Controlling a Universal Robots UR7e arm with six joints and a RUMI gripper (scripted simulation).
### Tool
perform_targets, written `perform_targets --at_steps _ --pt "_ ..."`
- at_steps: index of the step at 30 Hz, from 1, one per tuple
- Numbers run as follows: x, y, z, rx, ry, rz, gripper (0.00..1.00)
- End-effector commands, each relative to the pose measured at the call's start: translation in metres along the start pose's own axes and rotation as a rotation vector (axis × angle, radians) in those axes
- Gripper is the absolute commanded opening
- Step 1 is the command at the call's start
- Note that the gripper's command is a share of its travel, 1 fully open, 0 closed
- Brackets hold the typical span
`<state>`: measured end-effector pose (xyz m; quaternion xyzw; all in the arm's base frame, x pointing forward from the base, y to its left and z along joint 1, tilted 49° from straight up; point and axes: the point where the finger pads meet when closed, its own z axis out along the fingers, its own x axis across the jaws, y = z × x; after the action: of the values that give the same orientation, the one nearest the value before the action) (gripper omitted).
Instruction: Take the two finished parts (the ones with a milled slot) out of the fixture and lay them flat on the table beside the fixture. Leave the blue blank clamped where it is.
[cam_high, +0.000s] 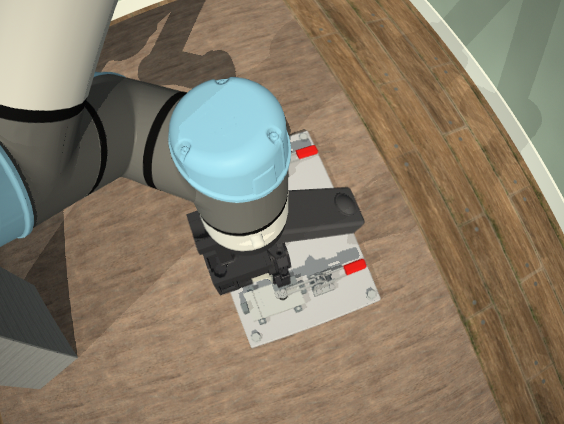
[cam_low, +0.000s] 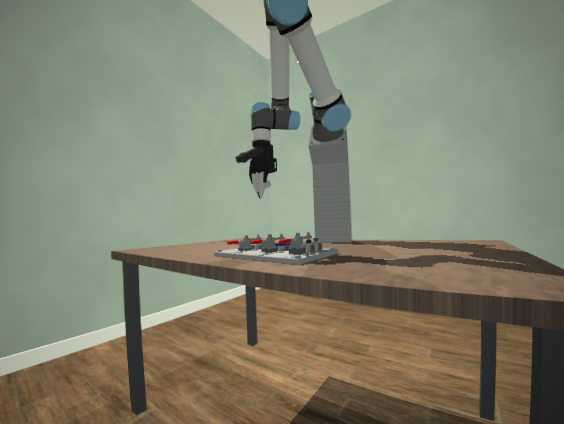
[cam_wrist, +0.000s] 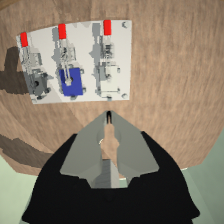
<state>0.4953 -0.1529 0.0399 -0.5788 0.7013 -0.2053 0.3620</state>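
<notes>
The fixture (cam_wrist: 77, 60) is a light grey plate with three toggle clamps with red handles. It lies on the wooden table, also in the exterior view (cam_low: 277, 248) and partly hidden under the arm in the top view (cam_high: 310, 260). In the wrist view the blue blank (cam_wrist: 72, 83) sits in the middle station. A darker grey part (cam_wrist: 37, 84) sits in the left station and a light grey part (cam_wrist: 111, 82) in the right one. My gripper (cam_wrist: 109, 111) (cam_low: 259, 192) is shut and empty, its tips together. It hangs high above the fixture.
The arm's grey pedestal (cam_low: 330, 195) stands on the table behind the fixture. The table edge (cam_low: 200, 270) runs close in front of the fixture. In the top view the wrist and camera bar (cam_high: 320, 210) cover the middle of the plate.
</notes>
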Motion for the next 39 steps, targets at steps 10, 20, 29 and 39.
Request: perform_targets --at_steps 10,20,29,39 --pt "-0.0004 0.0019 0.0002 -0.002 -0.002 0.004 0.59" --pt "-0.0004 0.0019 0.0002 -0.002 -0.002 0.004 0.59" --pt "-0.0004 0.0019 0.0002 -0.002 -0.002 0.004 0.59" --pt "-0.0004 0.0019 0.0002 -0.002 -0.002 0.004 0.59"
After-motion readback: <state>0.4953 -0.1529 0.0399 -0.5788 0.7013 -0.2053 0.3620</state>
